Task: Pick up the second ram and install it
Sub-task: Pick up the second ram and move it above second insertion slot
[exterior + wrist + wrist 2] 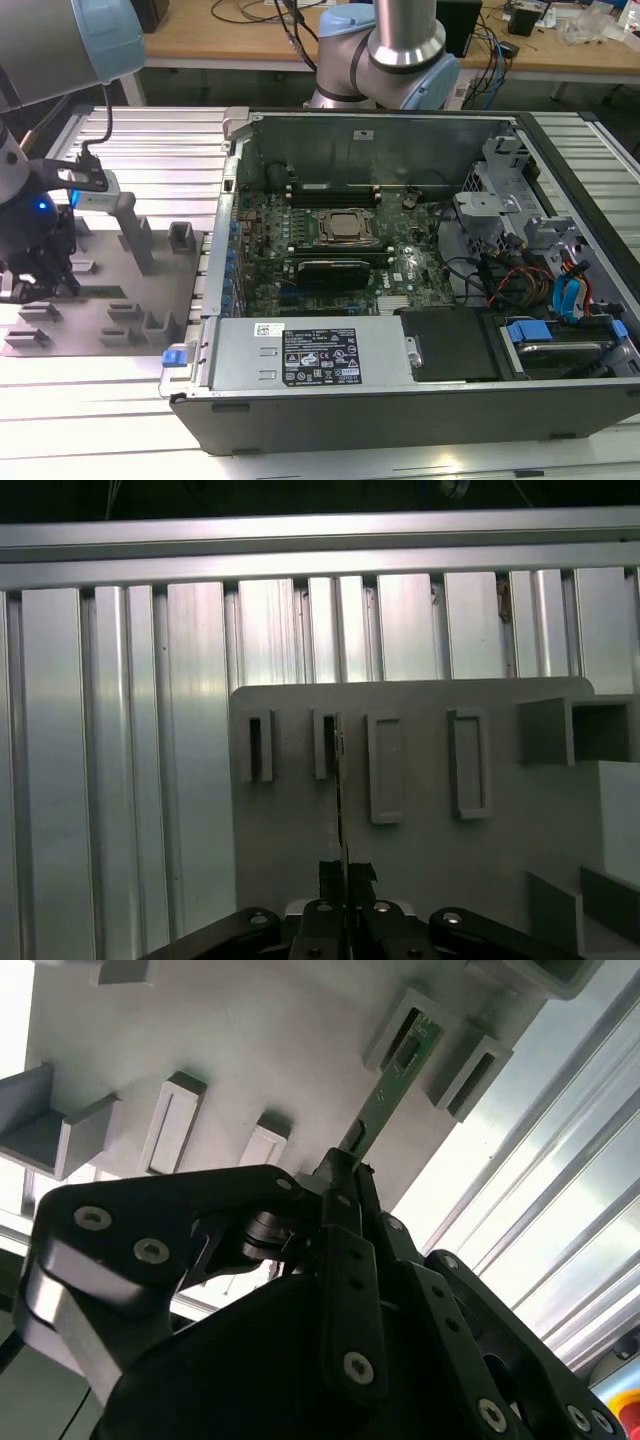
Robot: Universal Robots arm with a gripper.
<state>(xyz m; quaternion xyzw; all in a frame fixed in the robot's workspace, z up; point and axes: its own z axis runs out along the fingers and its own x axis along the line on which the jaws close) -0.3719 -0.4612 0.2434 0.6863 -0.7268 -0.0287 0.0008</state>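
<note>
The second ram point(385, 1095) is a thin green stick, seen edge-on in the first wrist view point(340, 790). Its far end is free in the air above the grey plastic plate point(280, 1030), which lies on the ribbed table at the exterior view's left point(150, 290). My gripper point(345, 1175) is shut on the stick's near end, with the black fingertips point(330, 875) pressed on both of its faces. In the exterior view the gripper point(50, 275) hangs low over the plate's left part. The open computer case point(400, 250) holds the motherboard with the CPU socket point(345, 228).
Tall grey posts point(130, 230) and small slotted blocks point(182, 238) stand on the plate between the gripper and the case wall point(215, 270). A power supply point(310, 355), cables and drive bays point(560, 300) crowd the case. Another arm's base point(385, 55) stands behind.
</note>
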